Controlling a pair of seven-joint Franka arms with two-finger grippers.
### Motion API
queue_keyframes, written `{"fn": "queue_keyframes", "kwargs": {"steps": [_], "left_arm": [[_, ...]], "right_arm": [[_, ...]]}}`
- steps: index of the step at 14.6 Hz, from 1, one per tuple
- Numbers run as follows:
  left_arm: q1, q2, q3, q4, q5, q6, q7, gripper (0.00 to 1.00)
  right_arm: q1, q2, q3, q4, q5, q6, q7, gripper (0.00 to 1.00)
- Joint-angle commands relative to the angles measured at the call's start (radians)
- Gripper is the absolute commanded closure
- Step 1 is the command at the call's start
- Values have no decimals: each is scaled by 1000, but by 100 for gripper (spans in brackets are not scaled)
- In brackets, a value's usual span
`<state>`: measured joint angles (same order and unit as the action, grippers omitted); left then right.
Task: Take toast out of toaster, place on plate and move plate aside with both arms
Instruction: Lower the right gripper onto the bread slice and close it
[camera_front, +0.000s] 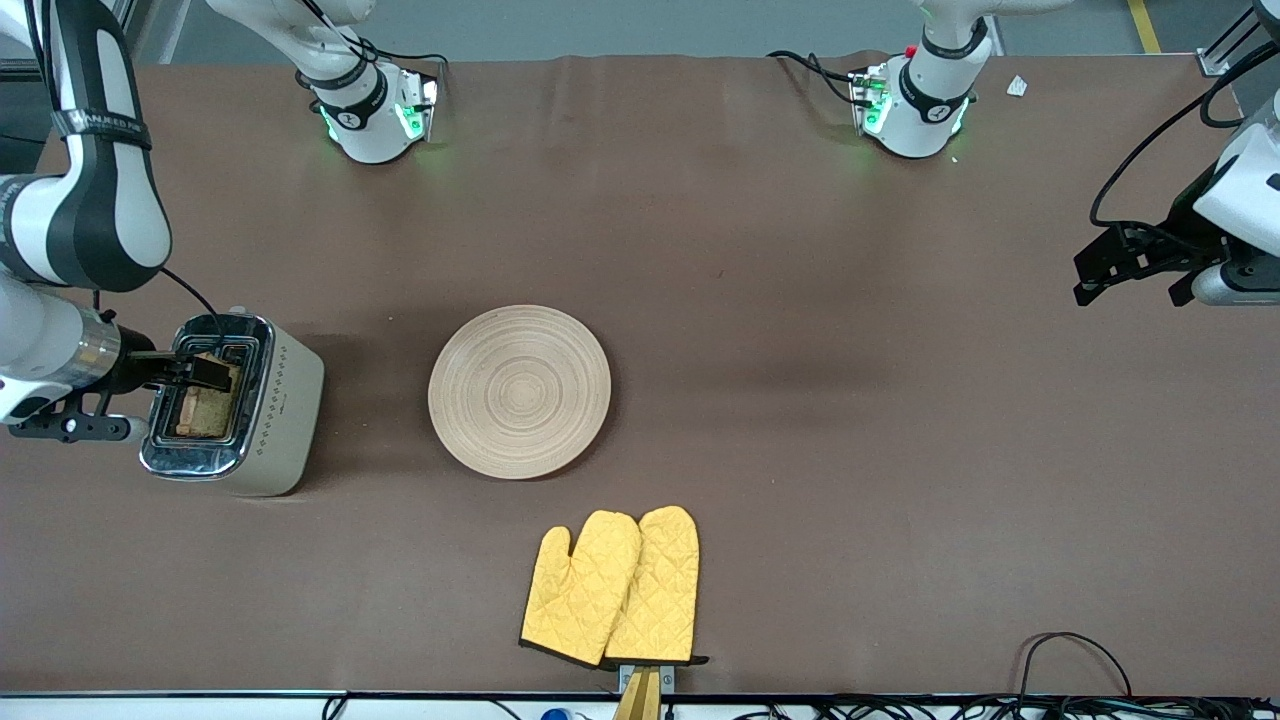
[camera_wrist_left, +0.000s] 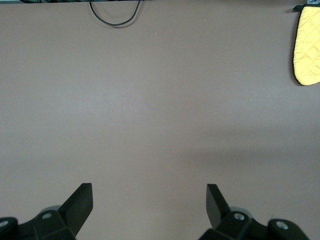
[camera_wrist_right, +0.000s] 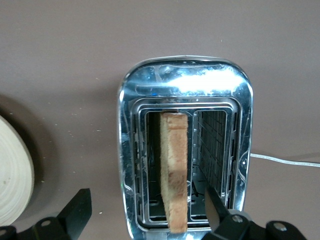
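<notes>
The toast (camera_front: 205, 408) stands on edge in a slot of the silver toaster (camera_front: 285, 400) toward the right arm's end of the table. In the right wrist view the toast (camera_wrist_right: 175, 170) rises out of the slot. My right gripper (camera_front: 192, 370) hovers over the toaster top, open (camera_wrist_right: 148, 207), with one finger (camera_wrist_right: 215, 205) over the empty slot and the other outside the toaster wall, not touching the toast. The wooden plate (camera_front: 520, 390) lies beside the toaster at mid table; its rim shows in the right wrist view (camera_wrist_right: 12, 175). My left gripper (camera_front: 1100, 275) waits open (camera_wrist_left: 149, 205) above bare table.
A pair of yellow oven mitts (camera_front: 612, 585) lies near the front edge, nearer to the front camera than the plate; one shows in the left wrist view (camera_wrist_left: 307, 45). The toaster's white cord (camera_wrist_right: 285, 160) trails off it. Cables (camera_front: 1075, 650) lie at the front edge.
</notes>
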<state>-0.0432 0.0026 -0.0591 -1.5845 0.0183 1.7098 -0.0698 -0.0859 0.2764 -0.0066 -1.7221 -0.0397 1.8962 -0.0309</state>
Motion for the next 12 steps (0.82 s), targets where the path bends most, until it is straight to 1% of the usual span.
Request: {"fn": "queue_keyframes", "kwargs": {"steps": [1,7,8,9,10,11,12], "left_arm": [[0,11,-2,24,20,-3,-4,0],[5,13,-2,24,20,-1,2,0],[5,11,-1,24,22,-1,5,0],[5,13,-2,24,20,-1,5,0],[5,13,-2,24,20,-1,5,0],[5,13,-1,24,20,-1,7,0],[6,13,-2,24,22,-1,8,0]], "right_arm": [[-12,15,5,-5,-14,14,2,0],[-12,46,0,-5,-14,18,2,0],[-12,50,0,-4,-14,20,0,10],[-12,52,0,-4,-16,21,0,27],[-11,52,0,-4,-16,21,-1,53],[-11,52,0,-4,-16,21,-3,76],[-9,56,0,-1,-17,23,-3,90]]}}
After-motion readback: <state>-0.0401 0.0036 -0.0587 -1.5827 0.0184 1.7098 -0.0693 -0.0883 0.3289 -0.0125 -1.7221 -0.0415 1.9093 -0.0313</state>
